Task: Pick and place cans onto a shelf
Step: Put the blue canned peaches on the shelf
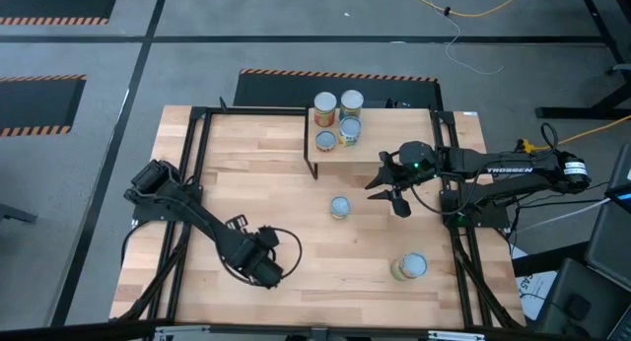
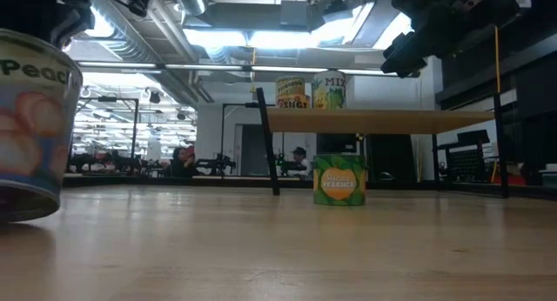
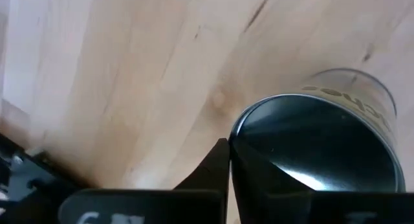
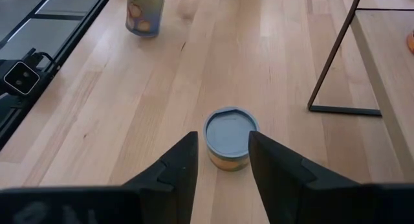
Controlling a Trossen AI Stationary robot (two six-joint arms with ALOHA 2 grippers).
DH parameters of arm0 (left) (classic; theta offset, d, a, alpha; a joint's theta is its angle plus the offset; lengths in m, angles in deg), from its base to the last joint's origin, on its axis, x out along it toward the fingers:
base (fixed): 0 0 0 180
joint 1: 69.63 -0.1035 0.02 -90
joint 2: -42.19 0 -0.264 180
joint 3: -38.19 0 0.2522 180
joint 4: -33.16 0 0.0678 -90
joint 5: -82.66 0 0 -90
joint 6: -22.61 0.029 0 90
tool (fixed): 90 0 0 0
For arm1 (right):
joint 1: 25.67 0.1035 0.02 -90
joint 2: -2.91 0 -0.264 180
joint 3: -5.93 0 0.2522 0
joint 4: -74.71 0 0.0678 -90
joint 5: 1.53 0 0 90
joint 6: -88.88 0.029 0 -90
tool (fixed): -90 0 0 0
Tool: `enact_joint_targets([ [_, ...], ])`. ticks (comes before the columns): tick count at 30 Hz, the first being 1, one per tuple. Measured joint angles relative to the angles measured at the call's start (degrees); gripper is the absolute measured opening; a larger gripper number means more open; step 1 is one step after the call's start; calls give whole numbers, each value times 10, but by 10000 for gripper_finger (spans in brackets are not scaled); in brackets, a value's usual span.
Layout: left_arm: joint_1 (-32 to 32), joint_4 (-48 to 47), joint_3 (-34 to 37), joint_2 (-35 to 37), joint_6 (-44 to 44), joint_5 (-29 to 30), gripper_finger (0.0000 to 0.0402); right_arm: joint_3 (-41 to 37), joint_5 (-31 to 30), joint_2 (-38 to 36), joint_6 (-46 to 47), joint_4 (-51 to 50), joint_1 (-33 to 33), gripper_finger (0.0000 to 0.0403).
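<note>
A peaches can (image 3: 323,146) with a shiny top is at my left gripper, near the table's front edge, looming at the left of the low view (image 2: 26,118). My left gripper (image 3: 228,160) points down with its fingers shut at that can's top rim, and hides the can in the high view (image 1: 268,267). My right gripper (image 4: 223,159) hangs open above the table (image 1: 389,188). Just past its fingertips stands a small green-labelled can (image 4: 226,136), clear of both fingers. The shelf (image 1: 394,134) carries several cans (image 1: 337,119) at its left end. My left gripper has its shut fingertips (image 3: 242,166) at the near edge of the peaches can's top rim (image 3: 249,123), coming from above and pointing down. Whether they touch the rim I cannot tell.
One more can (image 1: 409,267) sits near the table's right front corner. A black frame (image 1: 187,183) runs along the table's sides. Bare wood lies between the two arms and in front of the shelf.
</note>
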Motion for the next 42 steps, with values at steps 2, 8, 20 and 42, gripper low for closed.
enact_joint_targets([
  [2,-8,6,0,0,21,4,2,0,0,0,0,0,0,141],
  [8,-43,10,-7,0,100,40,1,0,0,0,0,0,0,141],
  [20,-147,106,-55,1,362,96,0,0,0,0,0,1,0,141],
  [42,-311,289,-56,1,725,-31,0,0,0,0,0,5,0,141],
])
